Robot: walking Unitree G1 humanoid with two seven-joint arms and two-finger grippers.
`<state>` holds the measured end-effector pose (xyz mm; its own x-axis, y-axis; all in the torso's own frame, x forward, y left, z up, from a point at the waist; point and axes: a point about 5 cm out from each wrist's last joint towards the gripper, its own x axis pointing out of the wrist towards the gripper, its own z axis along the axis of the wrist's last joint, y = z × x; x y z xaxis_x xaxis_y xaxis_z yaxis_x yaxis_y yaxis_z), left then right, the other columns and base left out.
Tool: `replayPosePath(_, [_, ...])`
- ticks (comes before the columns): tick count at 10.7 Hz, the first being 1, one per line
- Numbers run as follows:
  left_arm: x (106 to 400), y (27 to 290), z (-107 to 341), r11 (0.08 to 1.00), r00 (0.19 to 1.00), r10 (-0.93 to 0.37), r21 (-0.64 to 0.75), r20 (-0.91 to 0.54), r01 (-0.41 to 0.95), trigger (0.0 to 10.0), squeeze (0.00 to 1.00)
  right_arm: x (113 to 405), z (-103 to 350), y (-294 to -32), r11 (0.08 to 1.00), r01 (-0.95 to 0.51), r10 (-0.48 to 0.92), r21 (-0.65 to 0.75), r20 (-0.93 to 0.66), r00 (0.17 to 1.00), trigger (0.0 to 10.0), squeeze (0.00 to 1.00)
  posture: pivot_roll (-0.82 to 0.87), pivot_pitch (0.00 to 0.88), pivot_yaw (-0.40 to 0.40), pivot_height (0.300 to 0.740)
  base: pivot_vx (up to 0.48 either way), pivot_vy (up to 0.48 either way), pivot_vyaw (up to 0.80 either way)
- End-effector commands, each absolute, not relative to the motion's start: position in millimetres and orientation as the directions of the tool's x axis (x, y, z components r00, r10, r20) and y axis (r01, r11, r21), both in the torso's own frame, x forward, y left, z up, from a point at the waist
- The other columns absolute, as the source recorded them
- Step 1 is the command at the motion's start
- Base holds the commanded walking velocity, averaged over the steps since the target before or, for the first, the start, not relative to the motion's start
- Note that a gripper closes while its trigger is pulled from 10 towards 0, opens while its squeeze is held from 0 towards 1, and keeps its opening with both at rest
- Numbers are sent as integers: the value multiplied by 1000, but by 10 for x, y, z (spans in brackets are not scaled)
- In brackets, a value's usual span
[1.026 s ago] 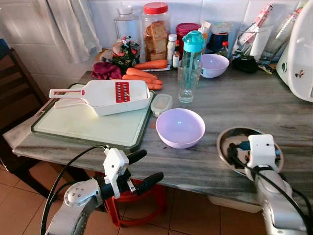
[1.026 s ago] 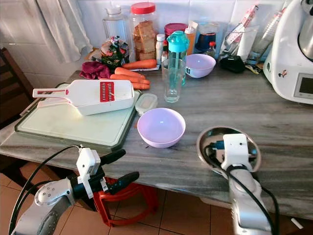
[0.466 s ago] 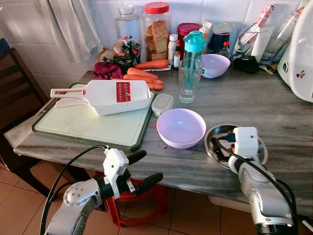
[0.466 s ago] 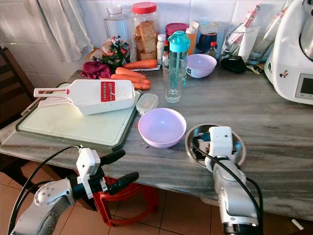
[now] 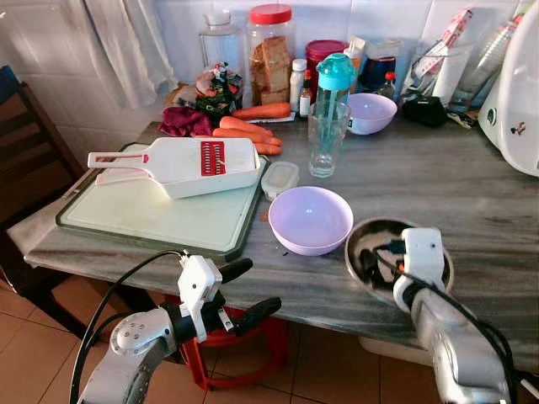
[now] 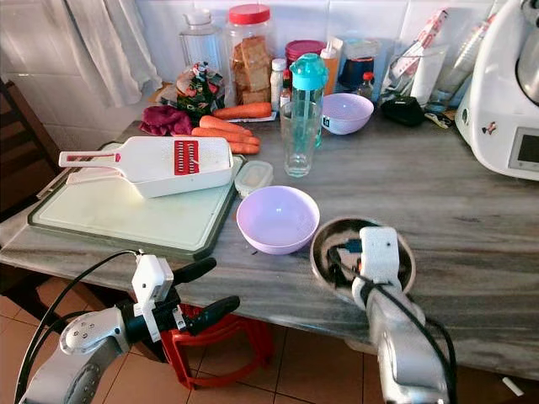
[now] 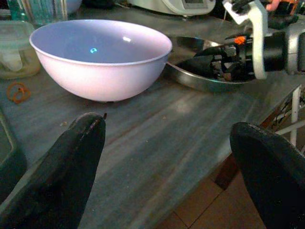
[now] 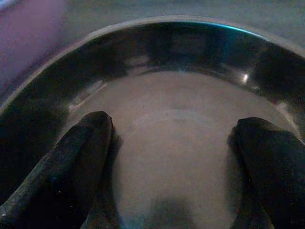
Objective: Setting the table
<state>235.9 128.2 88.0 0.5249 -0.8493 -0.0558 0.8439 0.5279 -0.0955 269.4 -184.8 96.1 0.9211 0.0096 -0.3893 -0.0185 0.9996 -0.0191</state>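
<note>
A shallow steel dish [image 5: 360, 238] lies on the grey marble table [image 5: 472, 181] near its front edge, close beside a lilac bowl [image 5: 311, 220]. My right gripper [image 5: 376, 263] reaches down into the dish, open, with both black fingers [image 8: 76, 162] spread over the dish's flat bottom. In the left wrist view the dish [image 7: 190, 78] sits just behind the lilac bowl [image 7: 100, 57]. My left gripper [image 5: 264, 283] hangs open at the table's front edge with nothing in it.
A cutting board [image 5: 126, 215] with a white slicer [image 5: 181, 162] fills the left of the table. A glass [image 5: 324, 139], teal bottle [image 5: 334, 71], second lilac bowl [image 5: 369, 112], carrots [image 5: 248, 126] and jars crowd the back. A white appliance [image 5: 518, 93] stands right; a red stool [image 5: 227, 341] is underneath.
The steel dish has slid left along the table with my right gripper inside it and now lies close to the lilac bowl. The left arm has not moved.
</note>
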Motion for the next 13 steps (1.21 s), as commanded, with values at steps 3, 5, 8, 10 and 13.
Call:
replayPosePath(3, [2378,1276,870,514,510,-857,-81,-68,854,10000,0,2609,936,-1793,1000,-27,29,12,-422,906,10000,0,7,3,52,740,0,0,0])
replayPosePath(5, [2397,1269,870,519,514,-855,-77,-67,852,10000,0,2643,1046,-1822,1000,-13,9,-10,-348,937,10000,0,6,0,53,740,0,0,0])
replayPosePath(8, [2400,1255,866,516,512,-856,-80,-68,853,10000,0,2707,1314,-1836,999,26,-34,-37,-232,972,10000,0,9,3,50,740,0,0,0])
replayPosePath(10, [2400,1253,866,516,512,-856,-80,-66,853,10000,0,2731,1433,-1810,997,29,-39,-67,-151,988,10000,0,12,0,47,740,0,0,0])
replayPosePath(13, [2430,1296,894,579,577,-815,-52,-41,814,10000,0,2727,1652,-1718,988,27,-17,-152,63,998,10000,0,21,0,52,740,0,0,0])
